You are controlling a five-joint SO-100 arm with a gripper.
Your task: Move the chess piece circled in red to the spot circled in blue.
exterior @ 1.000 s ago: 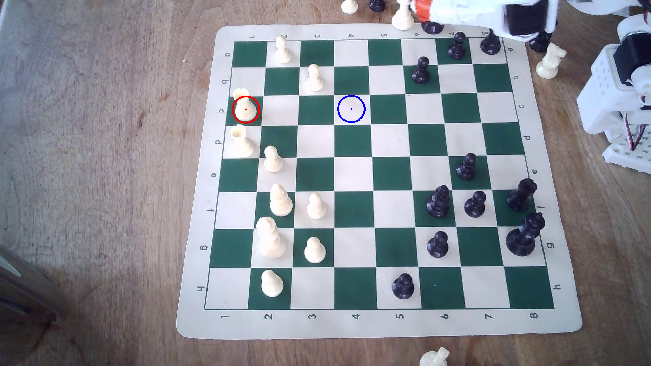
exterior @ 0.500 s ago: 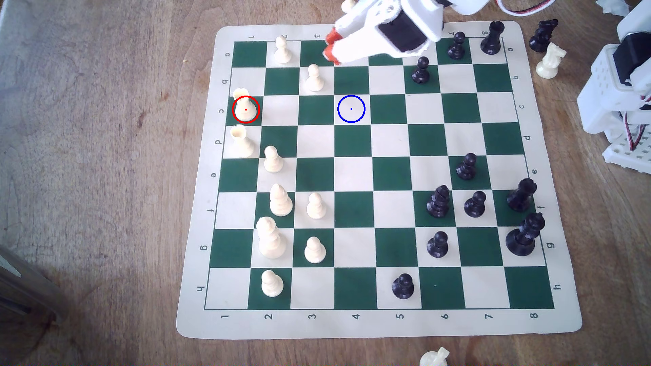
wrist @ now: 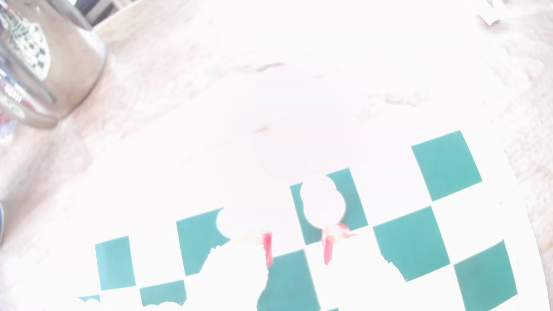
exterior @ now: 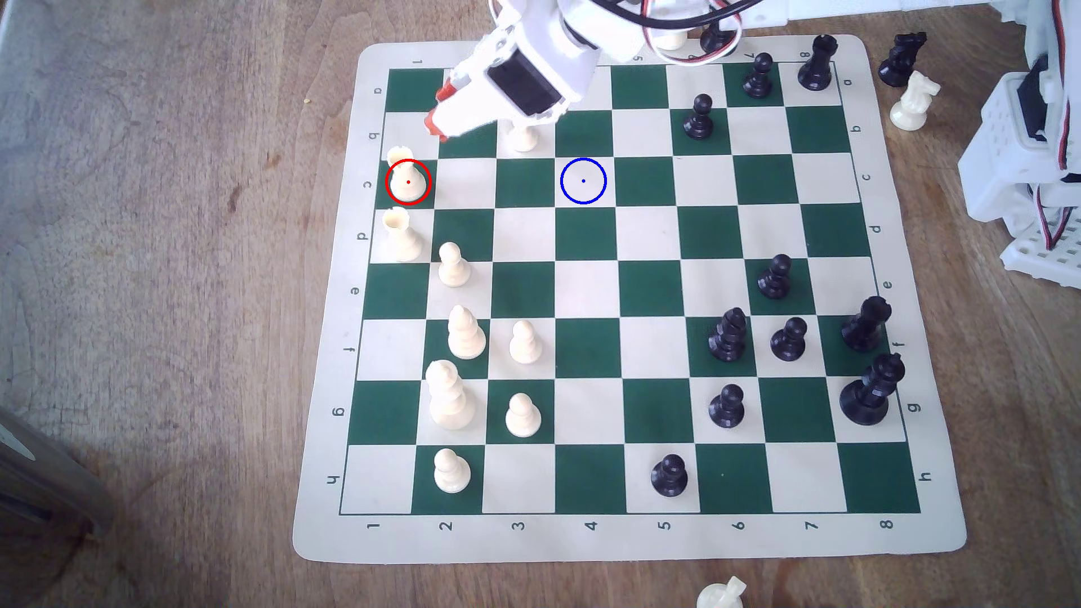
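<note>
Item: my gripper [exterior: 437, 120], jaws apart, empty, above the board [exterior: 632, 538]. Ringed rook [exterior: 408, 178] upright on its green square, near my tips. Blue-ringed spot [exterior: 583, 181] bare.

Chessboard [exterior: 585, 538], black pawn [exterior: 669, 476], steel pot [wrist: 54, 59].

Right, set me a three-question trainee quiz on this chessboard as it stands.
1. True or false: the gripper is shut on the red-ringed rook.
2. The blue-ringed square is: A) occupied by a black pawn; B) a bare cream square; C) a dark green square.
3. Count: how many squares lie between the red-ringed rook's square and the blue-ringed square along their shared row?

Key: 1 false, the gripper is open and apart from the rook. 2 B. 3 two.
</note>
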